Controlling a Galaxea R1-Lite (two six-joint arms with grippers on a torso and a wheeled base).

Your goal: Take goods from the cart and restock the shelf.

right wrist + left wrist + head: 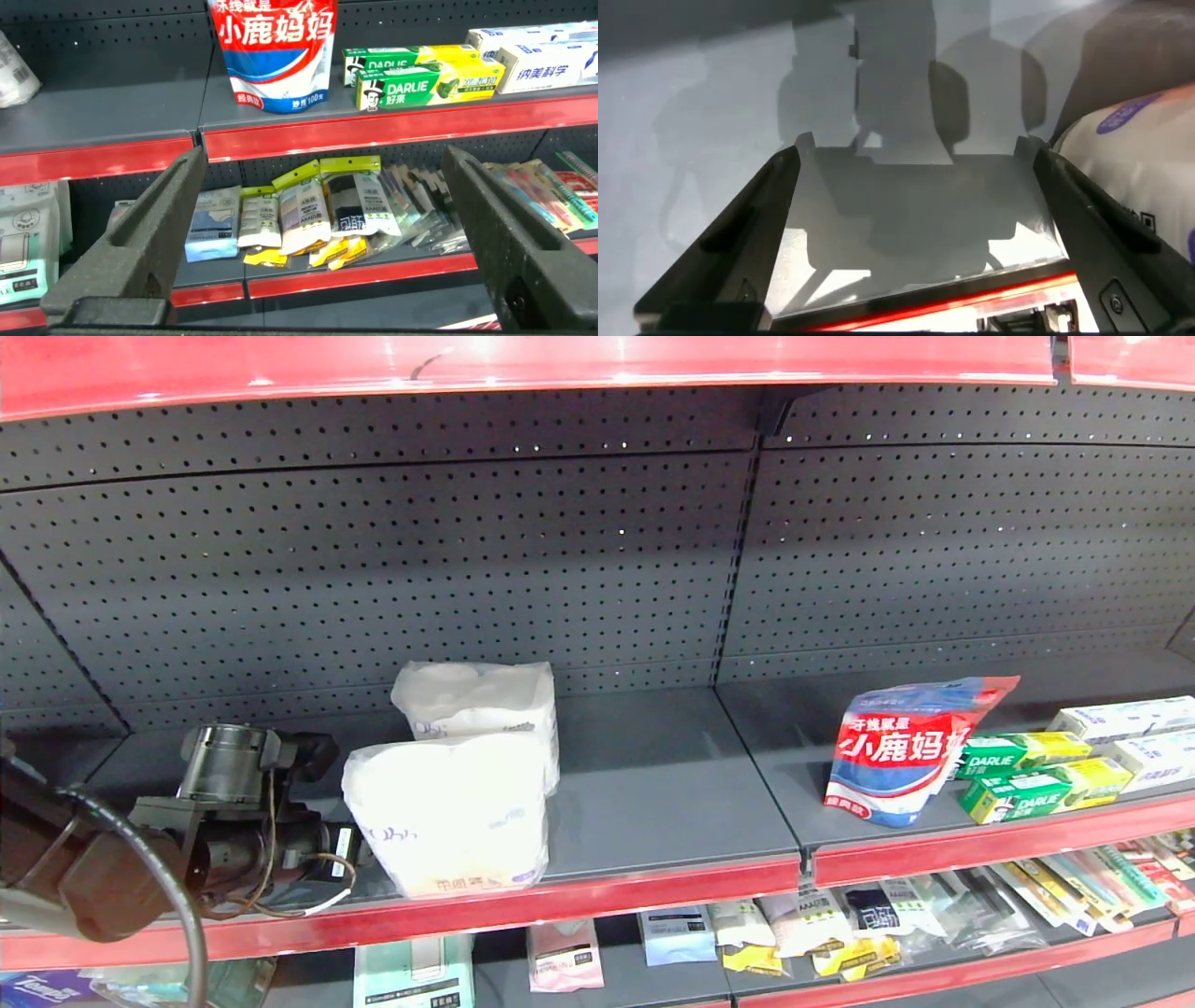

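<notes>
Two white tissue packs stand on the grey shelf board (653, 803), one at the front (446, 817) and one behind it (478, 705). My left gripper (336, 859) rests low on the board just left of the front pack. In the left wrist view this gripper (913, 149) is open over bare shelf, nothing between its fingers, and the front pack (1148, 140) lies just outside one finger. My right gripper (327, 159) is open and empty, held back from the shelf front, facing a red and blue pouch (273, 56).
The pouch (901, 751) stands on the right shelf section beside green toothpaste boxes (1027, 775) and white boxes (1130, 728). Small hanging packs (803, 924) fill the shelf below. A perforated back wall (560, 569) closes the shelf behind.
</notes>
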